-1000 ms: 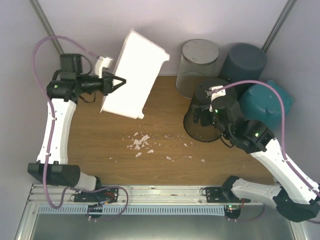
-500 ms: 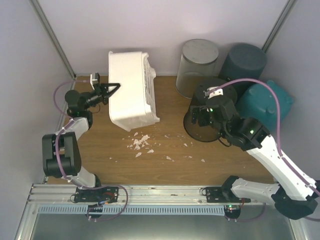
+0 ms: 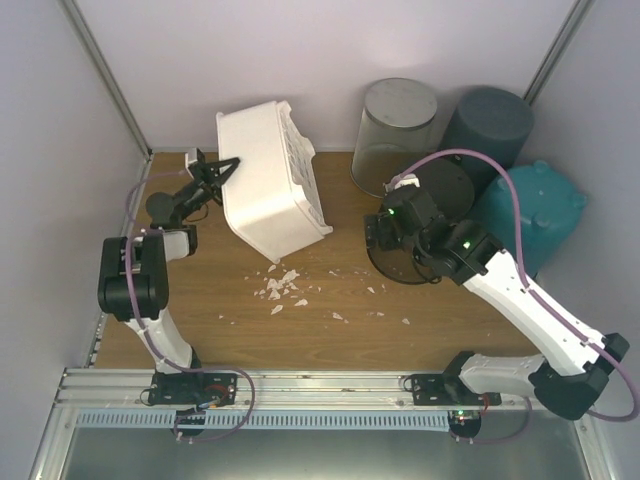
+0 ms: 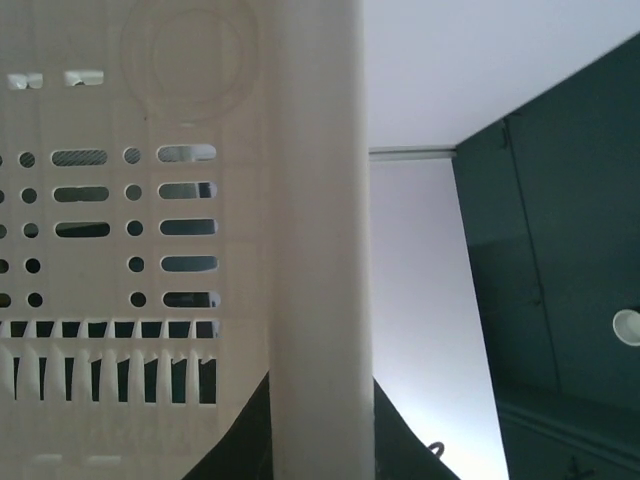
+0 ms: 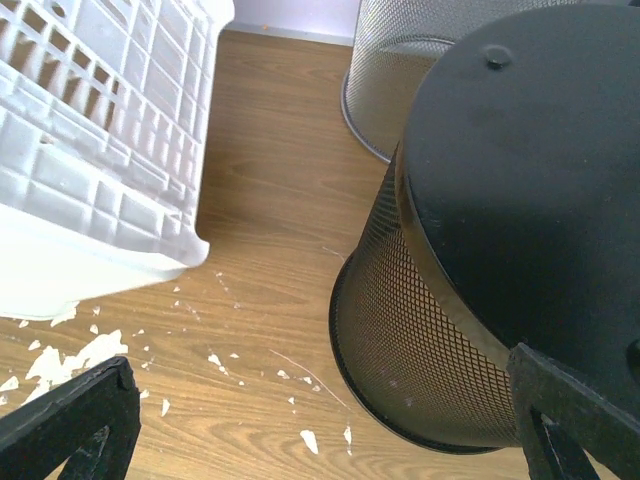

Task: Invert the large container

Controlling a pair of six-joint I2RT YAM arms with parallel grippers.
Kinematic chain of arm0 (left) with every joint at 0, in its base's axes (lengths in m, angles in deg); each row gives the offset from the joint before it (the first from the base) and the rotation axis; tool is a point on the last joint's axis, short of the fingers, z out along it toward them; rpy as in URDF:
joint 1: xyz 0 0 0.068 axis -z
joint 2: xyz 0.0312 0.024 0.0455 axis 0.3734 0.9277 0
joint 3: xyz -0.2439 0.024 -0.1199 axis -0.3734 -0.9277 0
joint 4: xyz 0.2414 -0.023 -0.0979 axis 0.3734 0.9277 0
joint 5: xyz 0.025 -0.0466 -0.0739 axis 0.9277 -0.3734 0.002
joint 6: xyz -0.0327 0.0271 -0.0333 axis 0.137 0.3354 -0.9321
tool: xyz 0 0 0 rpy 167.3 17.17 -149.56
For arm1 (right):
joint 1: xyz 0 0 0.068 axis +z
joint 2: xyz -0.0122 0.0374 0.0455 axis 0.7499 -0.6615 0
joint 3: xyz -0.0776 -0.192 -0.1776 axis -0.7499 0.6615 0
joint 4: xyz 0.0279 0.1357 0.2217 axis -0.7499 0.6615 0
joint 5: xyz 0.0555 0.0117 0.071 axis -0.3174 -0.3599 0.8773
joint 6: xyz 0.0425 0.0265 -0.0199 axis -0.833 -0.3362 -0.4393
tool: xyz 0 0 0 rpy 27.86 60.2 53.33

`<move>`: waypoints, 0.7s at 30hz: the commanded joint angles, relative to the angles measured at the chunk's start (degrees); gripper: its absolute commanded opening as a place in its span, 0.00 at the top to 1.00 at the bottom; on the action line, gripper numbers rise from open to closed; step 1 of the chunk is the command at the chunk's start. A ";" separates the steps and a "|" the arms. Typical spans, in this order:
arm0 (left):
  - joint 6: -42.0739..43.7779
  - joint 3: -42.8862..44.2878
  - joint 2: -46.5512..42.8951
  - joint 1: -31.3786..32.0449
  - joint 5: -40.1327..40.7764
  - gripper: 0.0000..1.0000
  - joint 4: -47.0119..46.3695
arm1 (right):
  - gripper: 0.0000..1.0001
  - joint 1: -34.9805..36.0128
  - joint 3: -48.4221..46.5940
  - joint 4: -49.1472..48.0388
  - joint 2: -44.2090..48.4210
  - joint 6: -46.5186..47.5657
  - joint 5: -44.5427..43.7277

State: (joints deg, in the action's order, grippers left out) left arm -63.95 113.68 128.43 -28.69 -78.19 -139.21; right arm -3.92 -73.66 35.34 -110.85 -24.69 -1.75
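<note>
On the wooden tabletop (image 3: 200, 300), toward the back left, the container (image 3: 270, 200), a big white plastic crate, is tipped at a slant. A plain broad face looks up and a latticed face looks right. Whether its low edge touches the wood cannot be told. Apart to its right, a black bin (image 5: 430, 340) of mesh has its solid base upward. A grey bin (image 3: 398, 120), a dark bin (image 3: 490, 120) and a teal tub (image 3: 535, 205) crowd the back right corner.

The left tool (image 3: 225, 170) is clamped shut on the container's left edge, with a white band pinched between its fingers in the wrist view. The right tool (image 3: 385, 235) hovers just beside the black bin, jaws spread wide, holding nothing. White scraps (image 3: 280, 285) litter the wood in front of the container.

The flip looks partway done. To finish it well, the left tool should hold its pinch and roll the container until its open rim lies flat on the wood. It should lower slowly so the thin edge does not slip. It should stay away from the black bin and let go only once the container sits level.
</note>
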 commanded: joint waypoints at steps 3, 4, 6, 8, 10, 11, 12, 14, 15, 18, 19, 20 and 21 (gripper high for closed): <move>-1.52 3.10 2.09 5.17 7.38 1.00 -19.96 | 0.00 0.07 -1.33 -0.56 -0.56 0.72 -0.83; -1.34 3.68 2.93 6.11 7.82 1.00 -19.99 | 0.00 0.06 -1.08 -0.56 -0.39 0.54 -0.96; -1.23 4.71 4.68 8.33 7.18 1.00 -20.07 | 0.00 0.03 -0.56 -0.71 -0.02 0.38 -0.95; -1.14 4.86 5.84 9.10 6.37 1.00 -20.07 | 0.01 0.07 -0.37 -0.61 0.05 0.38 -1.02; -0.89 5.05 6.90 8.66 5.19 1.00 -20.04 | 0.01 0.07 -0.39 -0.47 -0.02 0.37 -1.17; -0.88 5.10 7.54 8.29 4.42 1.00 -20.08 | 0.00 0.07 -0.34 -0.63 -0.13 0.38 -1.19; -0.77 4.92 8.06 7.86 3.65 1.00 -20.09 | 0.00 0.07 -0.28 -0.91 -0.27 0.45 -1.08; -0.43 4.24 9.02 7.08 2.04 1.00 -20.05 | 0.00 0.07 -0.17 -1.29 -0.62 0.70 -0.72; -0.17 3.51 9.39 7.03 1.57 1.00 -20.01 | 0.00 0.06 -0.25 -1.53 -0.90 0.83 -0.48; 0.86 1.72 10.33 5.50 -0.35 1.00 -20.00 | 0.00 0.07 -0.44 -1.87 -1.87 1.41 -0.05; 0.88 1.42 10.56 4.97 -1.07 1.00 -20.00 | 0.01 0.01 -0.43 -1.92 -2.09 1.50 0.04; 0.94 1.00 10.89 4.53 -1.79 0.99 -20.00 | 0.00 0.06 -0.40 -1.96 -2.23 1.51 0.06; 1.04 0.78 11.24 4.11 -2.44 0.98 -20.00 | 0.00 0.06 -0.24 -2.18 -2.38 1.55 0.16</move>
State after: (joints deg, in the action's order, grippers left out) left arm -63.99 115.77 138.44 -22.83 -77.95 -139.93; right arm -3.92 -73.68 34.46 -112.40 -23.75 -1.69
